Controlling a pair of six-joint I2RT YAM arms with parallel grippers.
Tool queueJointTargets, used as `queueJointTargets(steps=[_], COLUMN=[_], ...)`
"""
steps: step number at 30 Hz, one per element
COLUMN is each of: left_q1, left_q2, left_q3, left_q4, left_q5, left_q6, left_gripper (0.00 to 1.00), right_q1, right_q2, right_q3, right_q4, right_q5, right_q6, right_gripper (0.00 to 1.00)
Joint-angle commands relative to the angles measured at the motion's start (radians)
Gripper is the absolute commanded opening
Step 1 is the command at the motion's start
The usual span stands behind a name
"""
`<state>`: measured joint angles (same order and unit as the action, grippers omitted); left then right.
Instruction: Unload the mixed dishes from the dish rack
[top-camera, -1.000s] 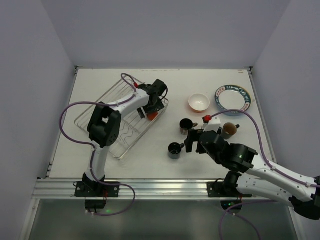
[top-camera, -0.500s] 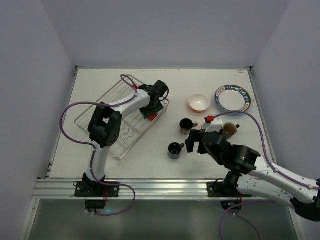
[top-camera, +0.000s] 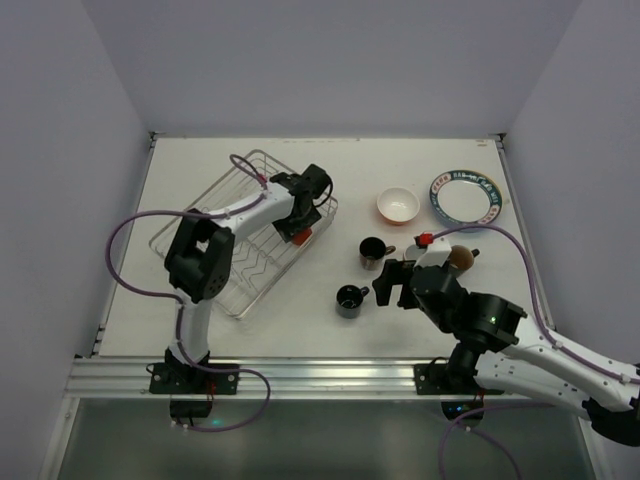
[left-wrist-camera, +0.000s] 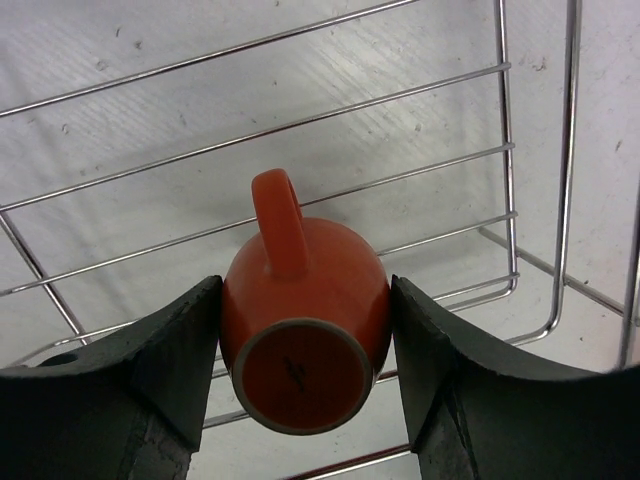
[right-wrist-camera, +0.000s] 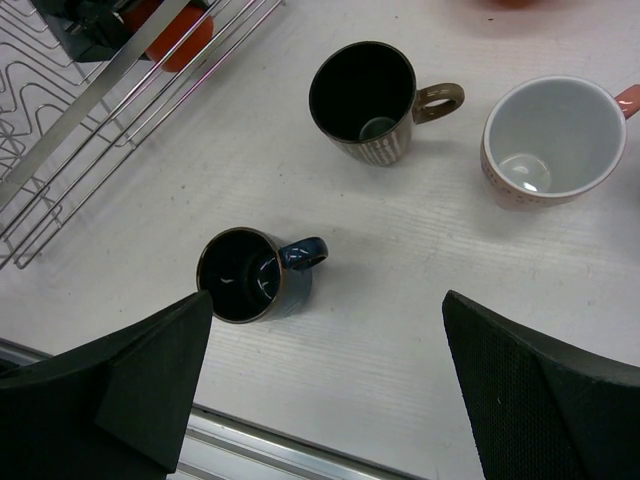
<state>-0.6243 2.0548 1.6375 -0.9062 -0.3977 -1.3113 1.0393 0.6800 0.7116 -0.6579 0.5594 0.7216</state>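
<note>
The silver wire dish rack (top-camera: 215, 250) sits at the left of the table. My left gripper (top-camera: 303, 222) is at its right corner, shut on the orange mug (top-camera: 302, 235). In the left wrist view the orange mug (left-wrist-camera: 303, 330) shows its base and handle, with both fingers (left-wrist-camera: 170, 370) pressed on its sides over the rack wires (left-wrist-camera: 500, 150). My right gripper (top-camera: 390, 283) is open and empty over the table. It is beside the black mug (right-wrist-camera: 250, 275), with the brown mug (right-wrist-camera: 368, 100) and pink mug (right-wrist-camera: 550, 140) beyond.
The orange bowl (top-camera: 397, 205) and the pattern-rimmed white plate (top-camera: 465, 197) stand at the back right. The black mug (top-camera: 350, 299) and brown mug (top-camera: 372, 250) stand mid-table. The metal rail (top-camera: 320, 375) runs along the near edge.
My left wrist has shifted slightly left over the rack corner and the gripper has closed on the orange mug. My right arm has barely moved.
</note>
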Motion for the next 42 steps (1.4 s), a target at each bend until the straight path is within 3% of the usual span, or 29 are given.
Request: queueJointTargets(steps=[1, 7, 14, 26, 32, 37, 42], left_q1=[-0.005, -0.005, -0.006, -0.043, -0.043, -0.055, -0.061], left_q2=[-0.108, -0.223, -0.38, -0.766, -0.906, -0.944, -0.989], left_q3=[-0.008, -0.054, -0.132, -0.467, -0.654, -0.729, -0.814], left_q4=[0.02, 0.053, 0.118, 0.545, 0.762, 0.889, 1.035], left_q5=[-0.07, -0.07, -0.038, 0.336, 0.536, 0.66, 0.703], left_q6=[-0.057, -0.074, -0.1, -0.083, -0.164, -0.229, -0.272], left_gripper=[0.0, 0.0, 0.0, 0.0, 0.0, 0.0, 0.0], right_q1=[-0.004, -0.08, -0.189, -0.34, -0.352, -0.354, -0.352], right_q2=[-0.008, 0.012, -0.033, 0.112, 0.115, 0.171, 0.231], right_q3=[-0.008, -0.014, -0.047, 0.023, 0.005, 0.02, 0.068], right_q4=[0.034, 0.053, 0.271, 0.5, 0.748, 0.882, 0.889], right_q5=[0.04, -0.044, -0.35, -0.798, -1.073, -1.151, -1.155], right_q6=[0.027, 0.056, -0.048, -0.168, -0.202, -0.2, -0.249], right_gripper=[0.99, 0.99, 0.99, 0.96, 0.92, 0.89, 0.84])
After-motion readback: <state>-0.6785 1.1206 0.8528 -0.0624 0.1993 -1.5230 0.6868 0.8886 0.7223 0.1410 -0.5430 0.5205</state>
